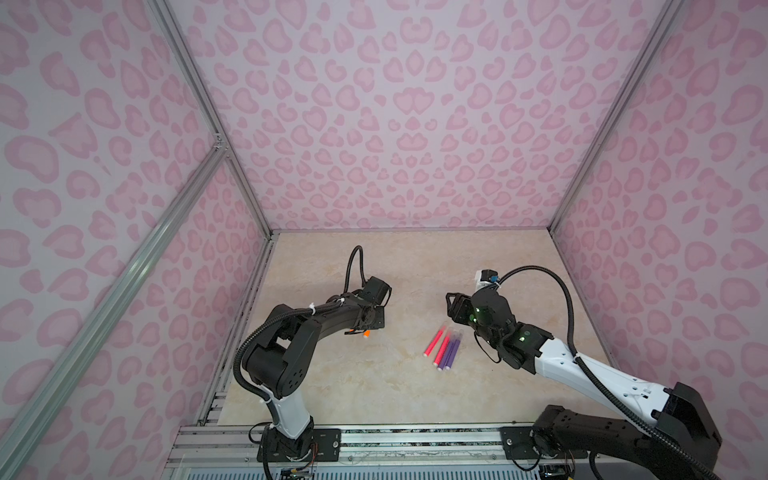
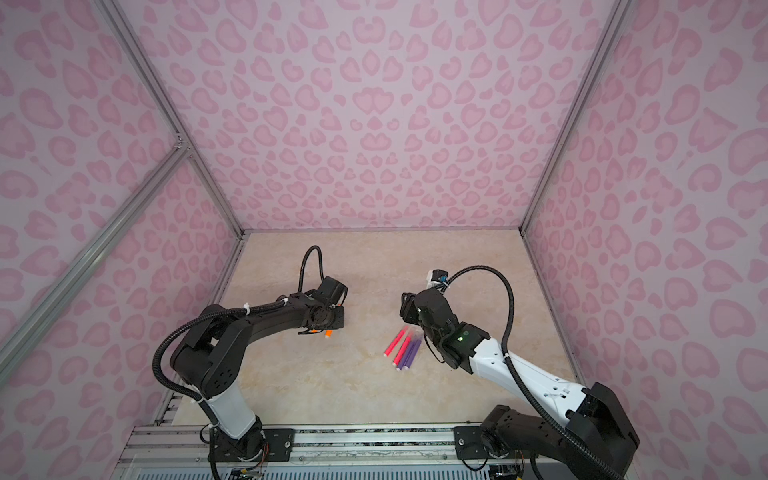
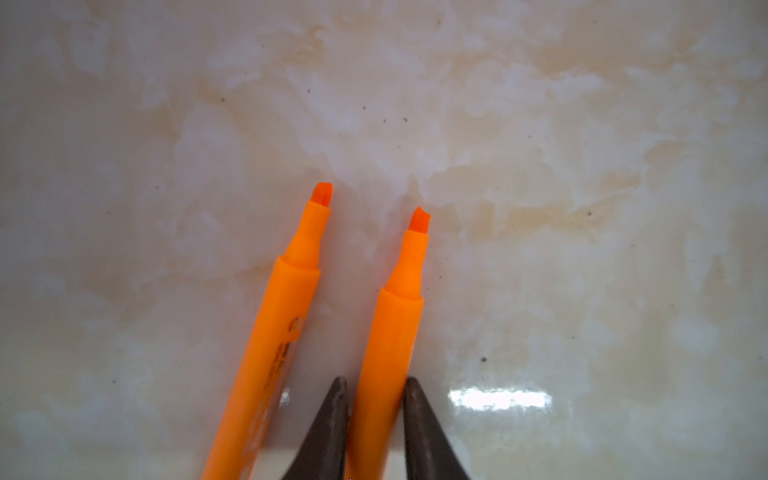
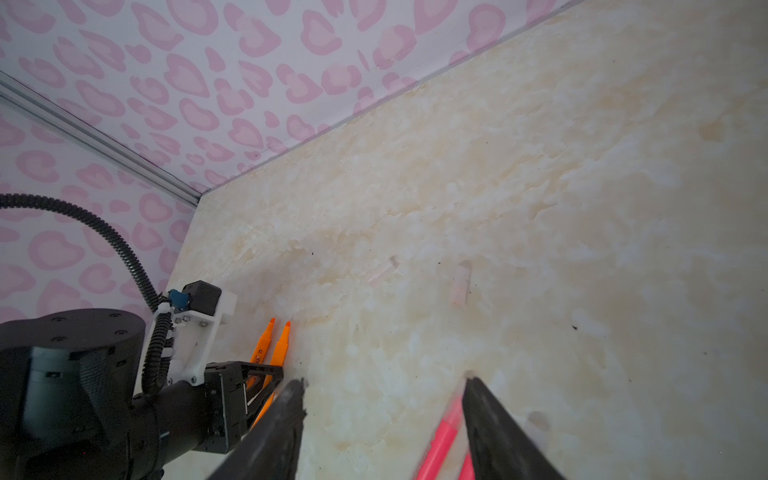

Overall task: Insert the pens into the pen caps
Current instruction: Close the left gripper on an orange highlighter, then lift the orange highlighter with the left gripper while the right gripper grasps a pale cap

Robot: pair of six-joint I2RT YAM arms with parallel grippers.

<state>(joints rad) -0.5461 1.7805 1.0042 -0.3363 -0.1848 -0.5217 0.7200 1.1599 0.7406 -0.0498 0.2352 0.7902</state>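
Note:
Two orange pens lie side by side on the marble tabletop, tips bare. My left gripper [image 3: 374,380] is closing on one orange pen [image 3: 395,332], a finger on each side of its barrel; the other orange pen [image 3: 274,332] lies loose beside it. In both top views the left arm hides most of them, and only an orange end [image 1: 366,333] shows. Two pale pen caps [image 4: 461,286] [image 4: 384,272] lie on the table farther out. My right gripper [image 4: 384,381] hangs open above the pink pens [image 1: 434,343], holding nothing.
Two purple pens [image 1: 451,353] lie against the pink pair in mid-table, pale sleeves on their far ends. Pink patterned walls [image 1: 395,124] close in the back and both sides. A metal rail [image 1: 374,440] runs along the front edge.

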